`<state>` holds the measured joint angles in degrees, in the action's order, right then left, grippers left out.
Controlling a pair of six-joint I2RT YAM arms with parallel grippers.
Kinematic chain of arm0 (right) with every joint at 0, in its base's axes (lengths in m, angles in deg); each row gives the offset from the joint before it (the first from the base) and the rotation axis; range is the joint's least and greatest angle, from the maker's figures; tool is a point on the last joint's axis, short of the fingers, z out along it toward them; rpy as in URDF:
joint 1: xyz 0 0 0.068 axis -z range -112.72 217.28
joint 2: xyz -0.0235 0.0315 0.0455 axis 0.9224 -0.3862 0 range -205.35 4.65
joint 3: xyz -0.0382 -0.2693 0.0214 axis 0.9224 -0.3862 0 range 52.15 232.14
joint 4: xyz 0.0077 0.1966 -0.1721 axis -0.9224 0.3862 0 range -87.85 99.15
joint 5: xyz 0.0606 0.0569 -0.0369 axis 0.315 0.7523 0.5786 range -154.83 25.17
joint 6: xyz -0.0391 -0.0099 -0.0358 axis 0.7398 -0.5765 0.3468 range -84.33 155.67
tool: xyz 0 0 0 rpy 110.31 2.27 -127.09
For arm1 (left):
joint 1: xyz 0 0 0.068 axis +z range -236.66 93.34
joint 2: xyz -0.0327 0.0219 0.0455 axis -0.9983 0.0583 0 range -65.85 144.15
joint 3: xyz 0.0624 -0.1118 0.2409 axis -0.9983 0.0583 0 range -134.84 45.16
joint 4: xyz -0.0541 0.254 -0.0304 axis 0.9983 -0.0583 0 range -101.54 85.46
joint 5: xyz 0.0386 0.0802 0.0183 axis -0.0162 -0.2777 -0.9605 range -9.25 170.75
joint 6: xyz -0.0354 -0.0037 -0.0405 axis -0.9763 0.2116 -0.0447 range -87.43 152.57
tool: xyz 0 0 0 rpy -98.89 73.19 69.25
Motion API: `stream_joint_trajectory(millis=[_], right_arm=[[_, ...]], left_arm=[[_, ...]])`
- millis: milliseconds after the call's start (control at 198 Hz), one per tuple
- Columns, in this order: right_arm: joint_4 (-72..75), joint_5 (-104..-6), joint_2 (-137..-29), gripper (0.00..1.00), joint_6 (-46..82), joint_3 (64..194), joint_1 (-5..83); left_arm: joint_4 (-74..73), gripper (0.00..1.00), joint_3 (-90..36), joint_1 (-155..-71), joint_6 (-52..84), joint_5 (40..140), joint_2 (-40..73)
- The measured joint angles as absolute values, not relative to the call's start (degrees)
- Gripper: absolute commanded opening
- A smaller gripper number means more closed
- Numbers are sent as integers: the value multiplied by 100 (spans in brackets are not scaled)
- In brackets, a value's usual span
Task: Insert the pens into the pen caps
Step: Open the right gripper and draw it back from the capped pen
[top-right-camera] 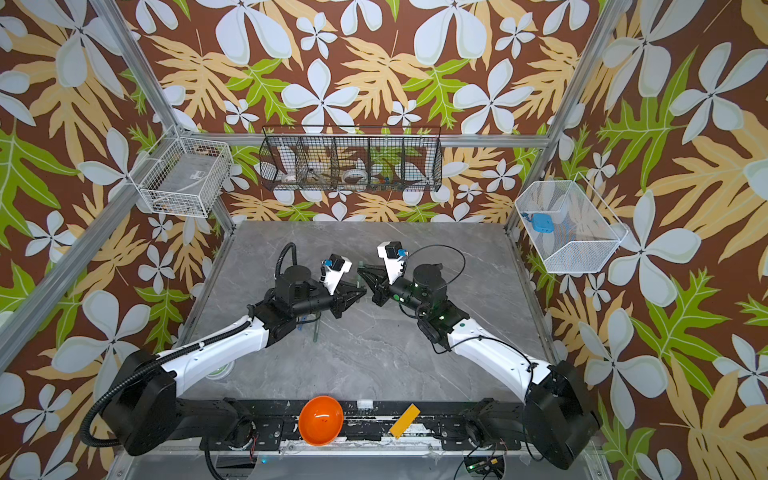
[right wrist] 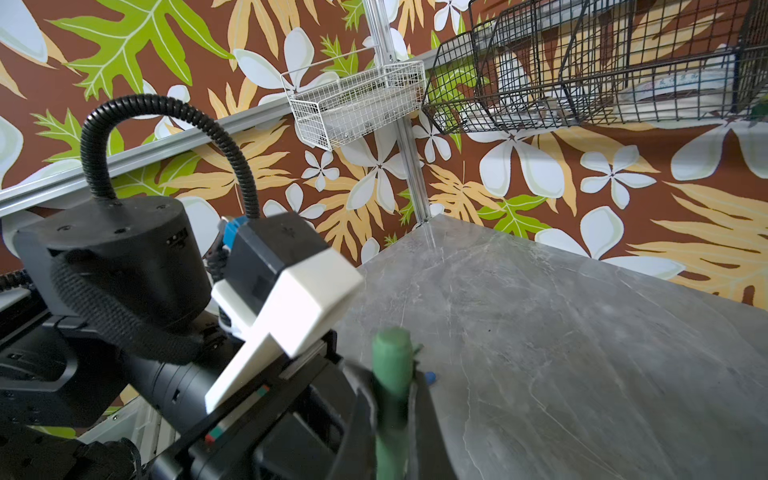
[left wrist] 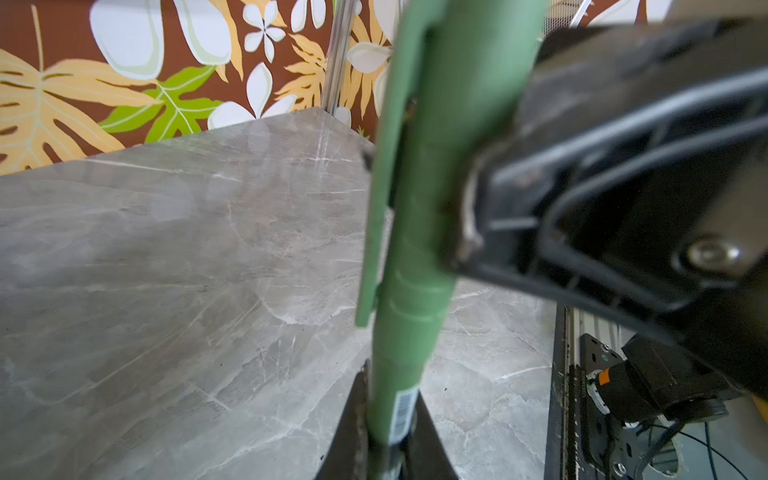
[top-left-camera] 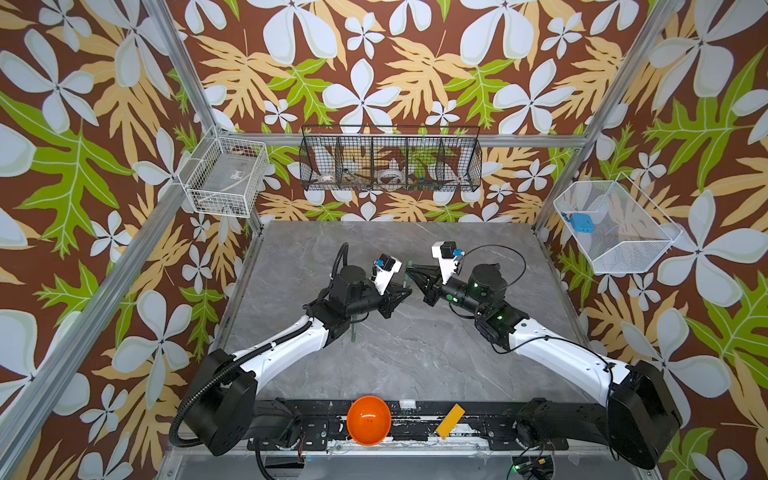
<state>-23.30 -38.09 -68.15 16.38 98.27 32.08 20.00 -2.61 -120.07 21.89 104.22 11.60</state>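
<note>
Table [top-left-camera: 415,365] centre, a little toward twelve o'clock, is where both grippers meet. The left gripper [top-left-camera: 405,291], from the eight o'clock side, has its jaws clamped on the lower barrel of a green pen [left wrist: 395,374], and the right gripper [top-left-camera: 409,270], from the four o'clock side, has its jaws clamped on the green cap [left wrist: 419,187]. The left wrist view suggests the cap already sleeves the pen's upper end, so this looks like the seating step. The next move calls for a straight push along the shared axis, then releasing one grip and fetching the second pen [top-left-camera: 353,330], which lies toward nine o'clock under the left wrist.
</note>
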Motion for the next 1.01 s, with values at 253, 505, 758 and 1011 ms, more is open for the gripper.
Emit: stream_joint_trajectory(millis=[253,505,758,1011], right_arm=[[-1321,-3145,-6290,13,1465,9889,3459],[-794,-3186,-6061,48,1741,10409,3577],[-129,-3763,-6207,56,1918,10638,3660],[620,-4902,-6572,59,1769,10463,4036]], left_arm=[[3630,0,-156,-11930,2082,10137,1064],[3361,0,152,-12007,2069,10212,1029],[1886,0,74,-12044,1934,9641,1256],[28,0,308,-12044,1320,8758,1746]])
